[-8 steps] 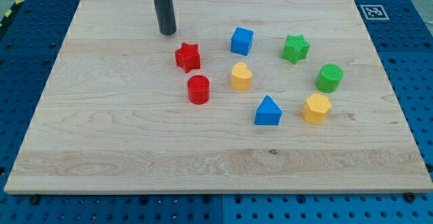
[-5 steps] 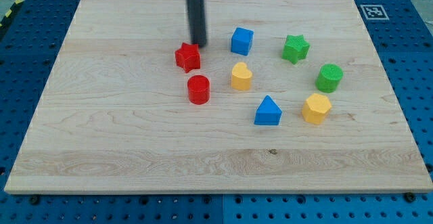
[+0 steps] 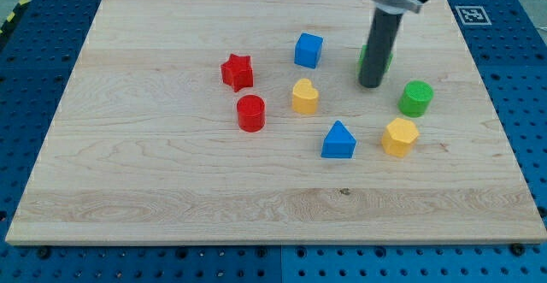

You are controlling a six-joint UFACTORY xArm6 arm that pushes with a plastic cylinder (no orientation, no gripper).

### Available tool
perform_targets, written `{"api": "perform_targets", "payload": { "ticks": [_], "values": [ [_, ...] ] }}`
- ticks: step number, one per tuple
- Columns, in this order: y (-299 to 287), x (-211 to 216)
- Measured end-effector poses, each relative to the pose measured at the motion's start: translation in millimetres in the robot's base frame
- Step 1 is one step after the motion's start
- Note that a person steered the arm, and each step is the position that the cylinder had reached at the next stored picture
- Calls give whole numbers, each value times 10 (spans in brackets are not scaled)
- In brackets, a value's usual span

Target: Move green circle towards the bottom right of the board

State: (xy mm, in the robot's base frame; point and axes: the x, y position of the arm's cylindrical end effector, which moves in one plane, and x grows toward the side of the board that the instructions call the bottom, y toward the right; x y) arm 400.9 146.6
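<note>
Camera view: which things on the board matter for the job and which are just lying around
In the job: green circle; my tip, to its upper left.

Lying about: green star behind the rod, blue cube, red star, red cylinder, yellow heart, blue triangle, yellow hexagon.

Eight blocks are sitting on the wooden board point(image 3: 128, 180), two of each colour.

Two reds are lying toward the view's left: a red star point(image 3: 238, 72) and a red cylinder point(image 3: 250, 112).

Two blues are showing: a blue cube point(image 3: 308, 50) nearer the top edge and a blue triangular block point(image 3: 338, 140) lower down.

Two yellows are resting mid-board: a yellow heart-like block point(image 3: 304, 96) and a yellow hexagonal block point(image 3: 400, 136).

Two greens are sitting toward the right edge: the green circle point(image 3: 416, 98) and a green block point(image 3: 389, 58), mostly hidden behind the rod, so its shape is probably unreadable here.

One rod is standing over the board, ending in my tip point(image 3: 371, 85).
</note>
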Motion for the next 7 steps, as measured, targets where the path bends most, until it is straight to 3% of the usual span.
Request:
{"api": "perform_targets", "payload": {
  "ticks": [5,7],
  "values": [
    [740,247],
    [1033,550]
  ]
}}
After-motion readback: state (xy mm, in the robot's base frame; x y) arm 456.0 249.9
